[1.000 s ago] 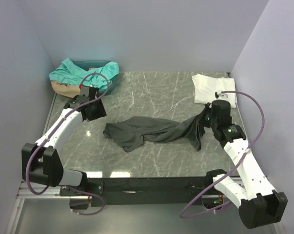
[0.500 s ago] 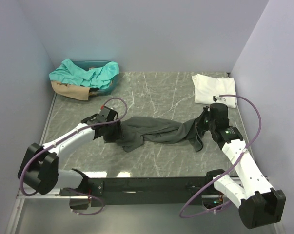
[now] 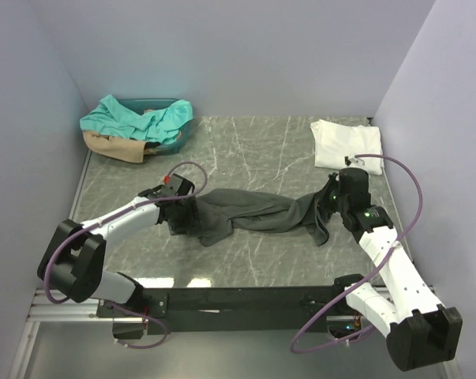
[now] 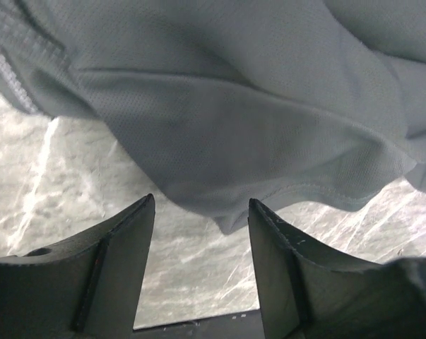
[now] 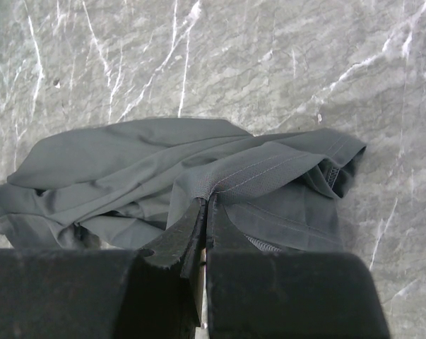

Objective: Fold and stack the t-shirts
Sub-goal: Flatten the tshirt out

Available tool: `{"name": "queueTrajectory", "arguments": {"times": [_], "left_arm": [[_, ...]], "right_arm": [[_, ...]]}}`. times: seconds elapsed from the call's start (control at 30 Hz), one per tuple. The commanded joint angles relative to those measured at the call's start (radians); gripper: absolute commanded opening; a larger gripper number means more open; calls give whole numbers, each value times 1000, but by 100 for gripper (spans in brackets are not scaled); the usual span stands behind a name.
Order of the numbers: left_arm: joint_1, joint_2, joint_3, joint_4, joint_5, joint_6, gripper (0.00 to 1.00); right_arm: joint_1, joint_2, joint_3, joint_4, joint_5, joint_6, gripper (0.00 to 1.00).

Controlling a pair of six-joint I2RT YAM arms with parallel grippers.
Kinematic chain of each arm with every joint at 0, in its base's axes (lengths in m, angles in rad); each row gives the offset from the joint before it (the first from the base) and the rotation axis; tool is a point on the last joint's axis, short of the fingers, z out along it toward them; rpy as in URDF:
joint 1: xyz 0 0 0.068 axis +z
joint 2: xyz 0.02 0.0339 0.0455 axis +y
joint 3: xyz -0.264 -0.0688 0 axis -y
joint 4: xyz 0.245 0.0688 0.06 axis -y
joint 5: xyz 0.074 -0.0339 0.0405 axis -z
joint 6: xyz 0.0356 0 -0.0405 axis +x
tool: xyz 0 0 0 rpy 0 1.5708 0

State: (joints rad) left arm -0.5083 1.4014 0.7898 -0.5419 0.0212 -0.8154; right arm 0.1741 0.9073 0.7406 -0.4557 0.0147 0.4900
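Observation:
A dark charcoal grey t-shirt [image 3: 253,212] lies bunched in a long strip across the middle of the table. At its left end sits my left gripper [image 3: 182,223], low over the marble. In the left wrist view the left gripper [image 4: 201,202] is open, and a hem corner of the grey cloth [image 4: 234,113] hangs just in front of its fingertips, ungripped. My right gripper [image 3: 330,202] is at the shirt's right end. In the right wrist view the right gripper [image 5: 208,203] is shut on a stitched hem fold of the grey shirt [image 5: 128,169]. A folded white t-shirt [image 3: 344,142] lies at the back right.
A teal bin [image 3: 178,134] at the back left holds a teal shirt [image 3: 131,118] and a tan one [image 3: 111,148]. Grey walls close in the table on the left, back and right. The black base rail [image 3: 238,300] runs along the near edge.
My left arm swung from beside the bin down to the grey shirt's left end, its jaws opening a little wider. The right arm stayed almost in place, still gripping the hem.

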Motion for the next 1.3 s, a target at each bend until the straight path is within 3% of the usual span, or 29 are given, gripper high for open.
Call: {"name": "queueTrajectory", "arguments": {"times": [0.0,0.17,0.27,0.3,0.33,0.6,0.9,1.03,1.13,1.17,1.27], "left_arm": [[1,36,9,72,-12,-7,60],[2,85,37,79,-58,-4,51],[2,74,55,63,-105,-11,26],[1,68,63,47,-116,-13,7],[1,59,75,36,-125,-13,0],[1,-107,140,-159,-132,-16,1],[2,-245,135,-329,43,-33,0],[30,-199,103,-296,0,21,11],[96,-131,106,-259,-108,55,35],[121,-113,111,-253,-131,52,52],[119,-126,118,-211,-153,39,64]], "right_arm": [[-4,-18,-4,35,5,5,0],[-4,-22,9,22,16,2,0],[-2,-31,13,15,21,-1,0],[-2,-36,11,15,22,-1,0],[-2,-36,13,9,24,-1,0],[-5,-56,14,-14,44,-2,0],[-4,-61,19,-28,62,-8,0],[-4,-44,17,-3,50,-2,0],[-4,-25,28,6,31,2,0],[-4,-24,32,8,25,1,0],[-4,-24,37,3,28,-5,0]]}}
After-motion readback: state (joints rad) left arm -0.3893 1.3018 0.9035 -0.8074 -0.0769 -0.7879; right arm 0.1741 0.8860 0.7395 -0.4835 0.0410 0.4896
